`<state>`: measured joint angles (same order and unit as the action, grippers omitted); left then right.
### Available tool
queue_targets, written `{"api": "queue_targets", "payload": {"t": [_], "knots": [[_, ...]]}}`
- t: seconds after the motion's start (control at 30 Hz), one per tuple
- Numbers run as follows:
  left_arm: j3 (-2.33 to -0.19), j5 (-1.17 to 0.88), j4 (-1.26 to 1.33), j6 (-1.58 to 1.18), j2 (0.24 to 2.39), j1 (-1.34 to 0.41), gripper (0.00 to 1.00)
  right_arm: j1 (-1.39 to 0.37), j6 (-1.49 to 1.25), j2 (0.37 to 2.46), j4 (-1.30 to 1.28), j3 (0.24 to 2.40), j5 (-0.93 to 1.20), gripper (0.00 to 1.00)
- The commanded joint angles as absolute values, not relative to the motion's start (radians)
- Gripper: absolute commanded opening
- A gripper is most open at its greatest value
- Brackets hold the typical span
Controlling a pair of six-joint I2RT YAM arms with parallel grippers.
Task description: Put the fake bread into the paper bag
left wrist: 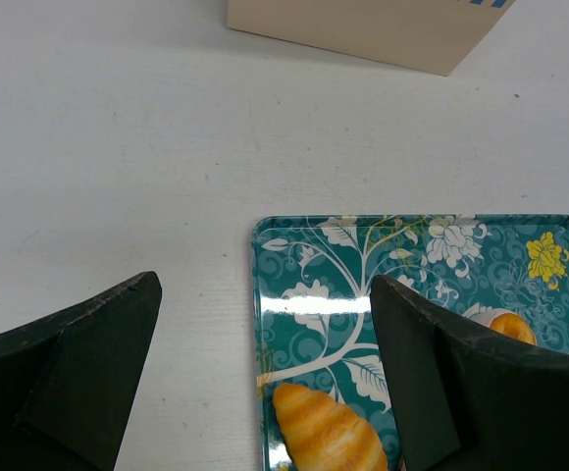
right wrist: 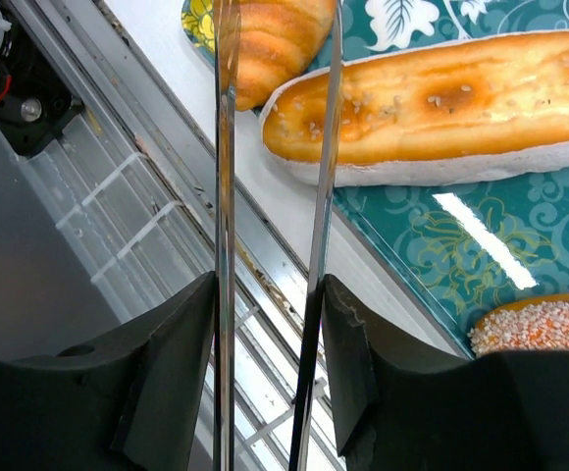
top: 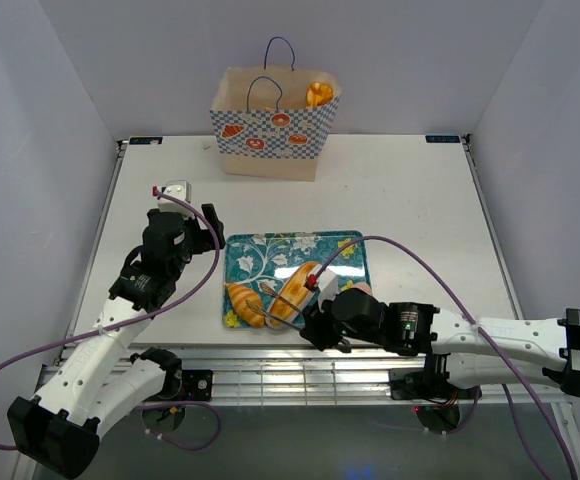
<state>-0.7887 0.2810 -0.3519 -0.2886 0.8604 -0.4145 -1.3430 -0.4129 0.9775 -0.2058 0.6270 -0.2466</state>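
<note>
The right gripper (right wrist: pixel 267 294) is clamped on the metal tongs (right wrist: pixel 227 147); both thin blades are pressed between its pads and run straight ahead of it with a narrow gap between them. The baguette (right wrist: pixel 441 108) lies just ahead and off to its right on the tray (right wrist: pixel 520 231), its long axis nearly square to the blades, so only its near end falls between them. The croissant (right wrist: pixel 277 34) sits farther ahead, between the blades; a seeded bun (right wrist: pixel 544 329) lies close by on the right.

In my judgement the coming grab turns on this crossing; the blades straddle the loaf's tip rather than its middle, so they are better placed to close on the croissant.

The left gripper (left wrist: pixel 265 294) hangs with its jaws wide apart and nothing between them, the tray's corner just ahead of it; the right arm is clearly the nearer to the baguette. The paper bag (top: pixel 270 128) stands well ahead of both grippers at the far edge of the table (top: pixel 420 200), with one orange pastry (top: pixel 318 94) showing in its mouth.

The right wrist view shows the blades against the loaf, which the top view leaves too small to read; only the top view shows the bag whole. How high the blades ride above the tray I cannot tell.
</note>
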Motion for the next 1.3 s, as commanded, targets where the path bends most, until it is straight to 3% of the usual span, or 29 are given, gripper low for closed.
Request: {"api": "queue_targets", "payload": {"t": [0.0, 0.73, 1.13, 1.27], "knots": [[-0.813, 0.288, -0.364, -0.282, 0.841, -0.417, 0.98, -1.354, -0.423, 1.008, -0.108, 0.686, -0.278, 0.52], [-0.811, 0.293, -0.365, -0.282, 0.836, -0.417, 0.98, -1.397, -0.471, 1.264, -0.092, 0.793, -0.356, 0.58], [-0.810, 0.291, -0.365, -0.282, 0.834, -0.417, 0.98, -1.404, -0.583, 1.384, -0.241, 0.893, -0.367, 0.58], [-0.811, 0.290, -0.365, -0.282, 0.833, -0.417, 0.98, -1.404, -0.607, 1.388, -0.276, 0.920, -0.380, 0.54]]}}
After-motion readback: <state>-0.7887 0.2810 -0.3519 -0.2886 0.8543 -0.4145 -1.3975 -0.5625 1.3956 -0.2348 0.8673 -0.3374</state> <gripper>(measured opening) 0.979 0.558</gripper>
